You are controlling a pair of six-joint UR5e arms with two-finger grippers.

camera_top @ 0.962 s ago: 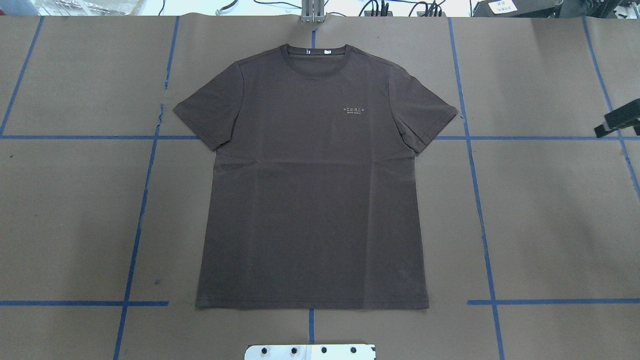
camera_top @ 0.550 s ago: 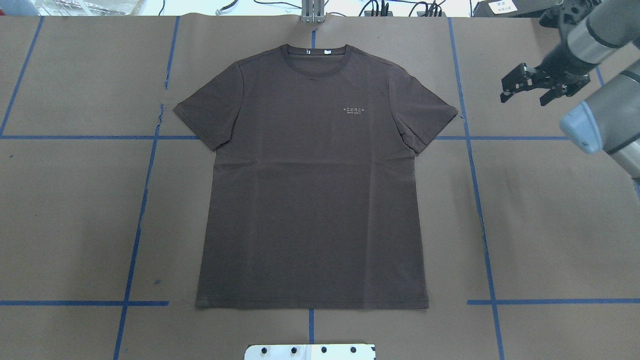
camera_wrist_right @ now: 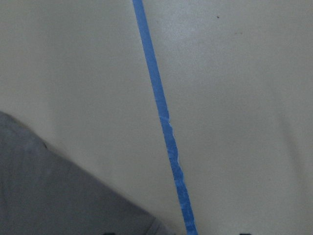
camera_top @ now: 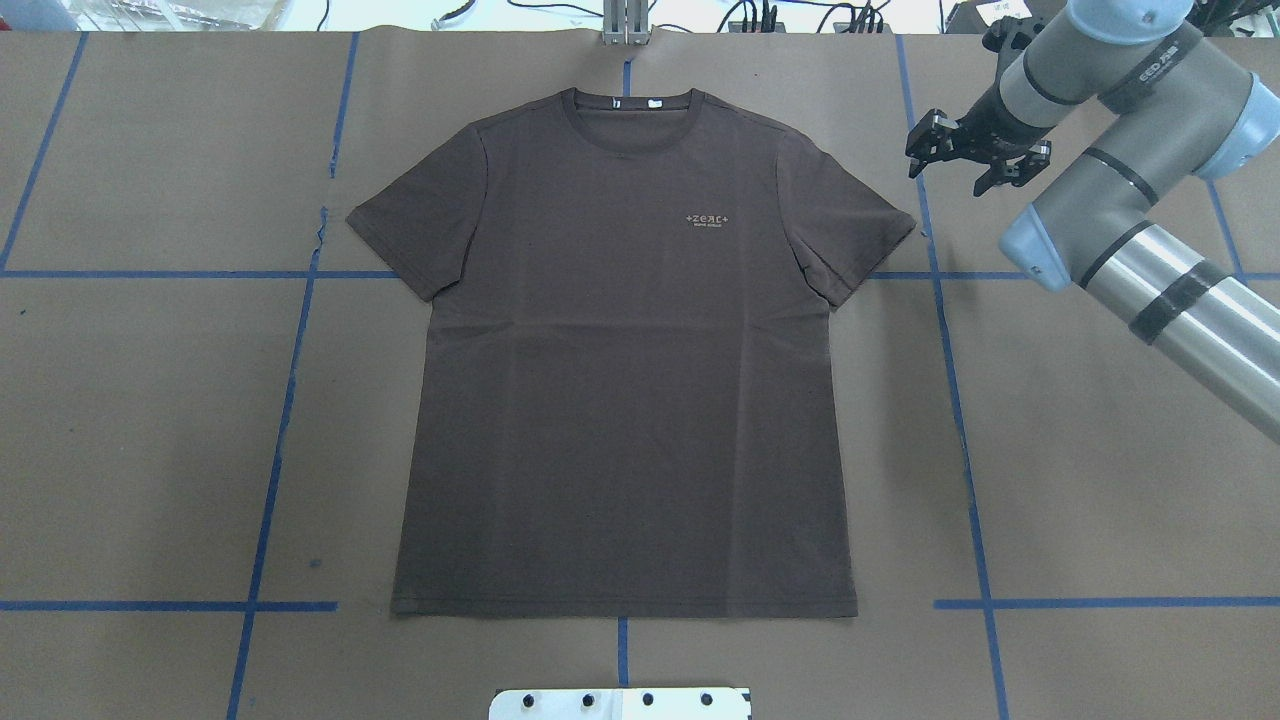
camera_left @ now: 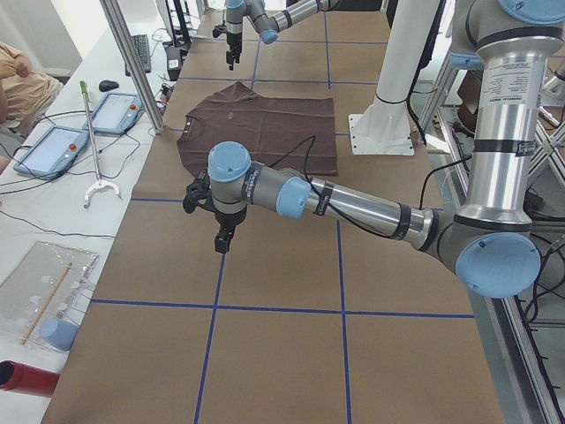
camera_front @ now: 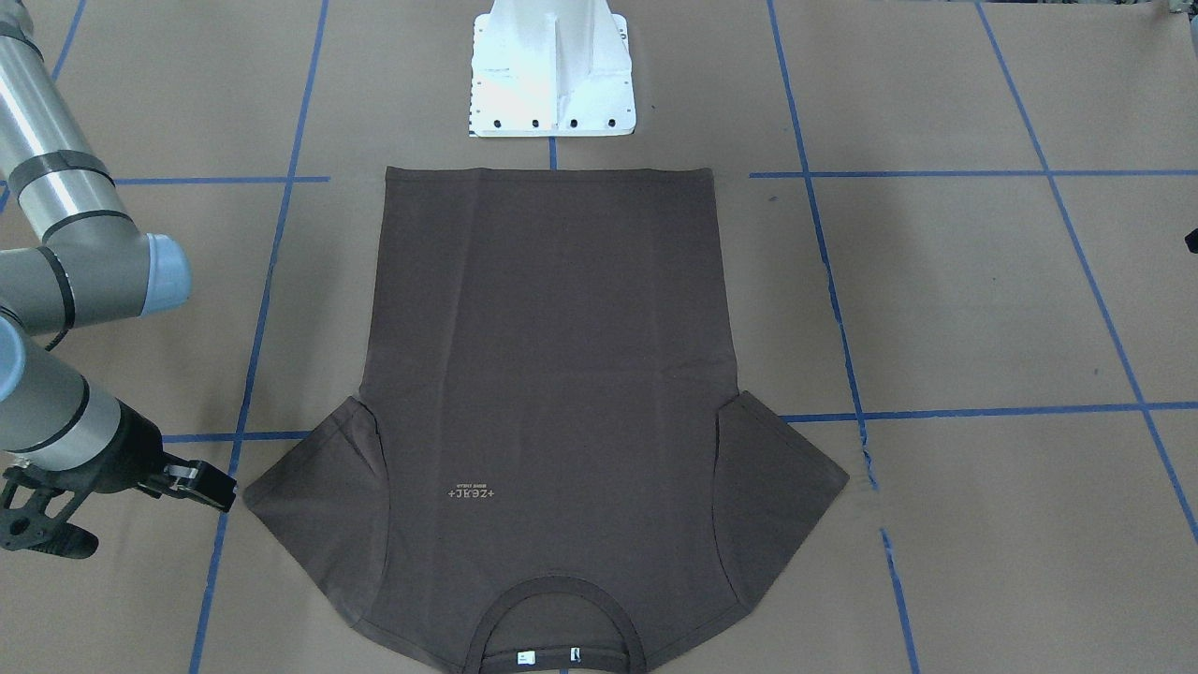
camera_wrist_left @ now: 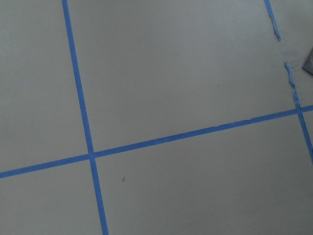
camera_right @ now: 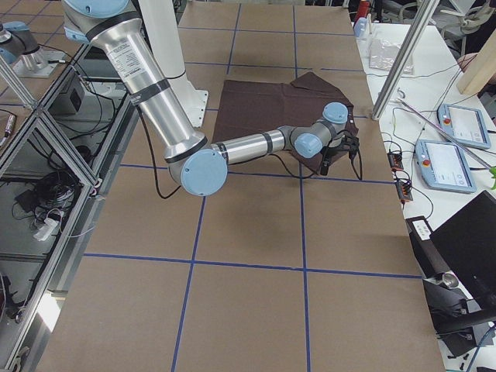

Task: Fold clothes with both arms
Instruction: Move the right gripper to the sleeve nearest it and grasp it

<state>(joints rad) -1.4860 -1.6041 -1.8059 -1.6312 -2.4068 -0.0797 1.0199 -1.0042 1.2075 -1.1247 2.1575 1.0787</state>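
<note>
Shows a dark brown short-sleeved cotton T-shirt [camera_top: 620, 400] spread flat and front up in the middle of the brown paper-covered table [camera_top: 1100, 480], collar at the far edge and hem near the white bolted pedestal [camera_front: 552, 84]. Has the black two-finger right gripper [camera_top: 948, 172] hovering just beside one sleeve [camera_top: 850, 230], over a blue tape line [camera_top: 960, 420], fingers spread apart and holding nothing. Cannot tell whether the black left gripper [camera_left: 221, 237], pointing down over bare paper on the shirt's other side, is apart or together.
</note>
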